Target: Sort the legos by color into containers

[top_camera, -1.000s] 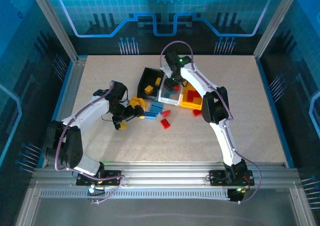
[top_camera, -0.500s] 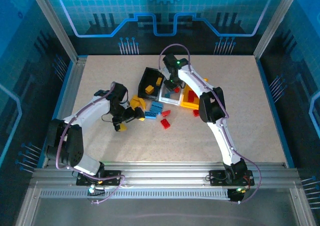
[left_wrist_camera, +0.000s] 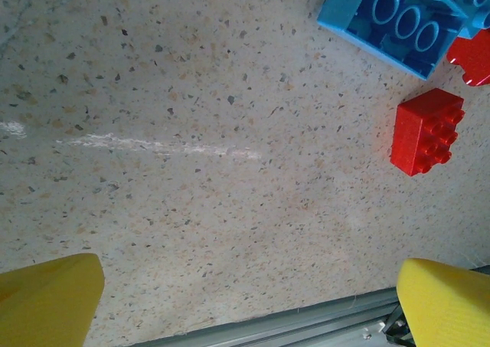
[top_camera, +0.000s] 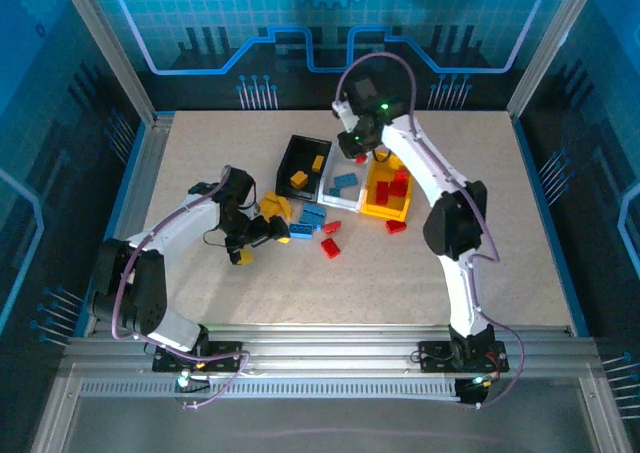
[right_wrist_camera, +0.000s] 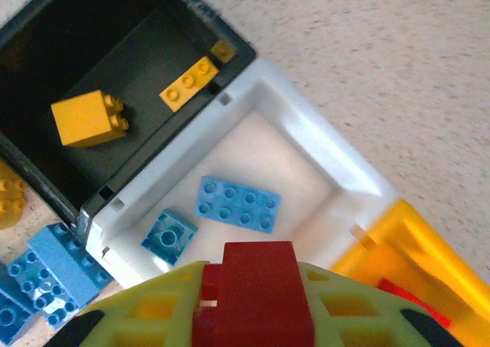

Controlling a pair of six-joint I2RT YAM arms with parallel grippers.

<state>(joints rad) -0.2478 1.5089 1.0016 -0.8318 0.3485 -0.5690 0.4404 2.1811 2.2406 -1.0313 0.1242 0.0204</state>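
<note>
One red brick [right_wrist_camera: 256,286] is pinched in the right hand [top_camera: 358,150], white bin [right_wrist_camera: 253,155] beneath it. Other reds [top_camera: 391,188] lie in the yellow bin [right_wrist_camera: 413,236] just beside, likely its destination. Left hand [left_wrist_camera: 249,301] gapes empty above worktop [left_wrist_camera: 191,171].

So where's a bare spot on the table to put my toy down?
Bare table lies right of the yellow bin, also left of the black bin, and nearer than the loose legos. It's crowded in the middle, around the white bin and the left end effector.
</note>
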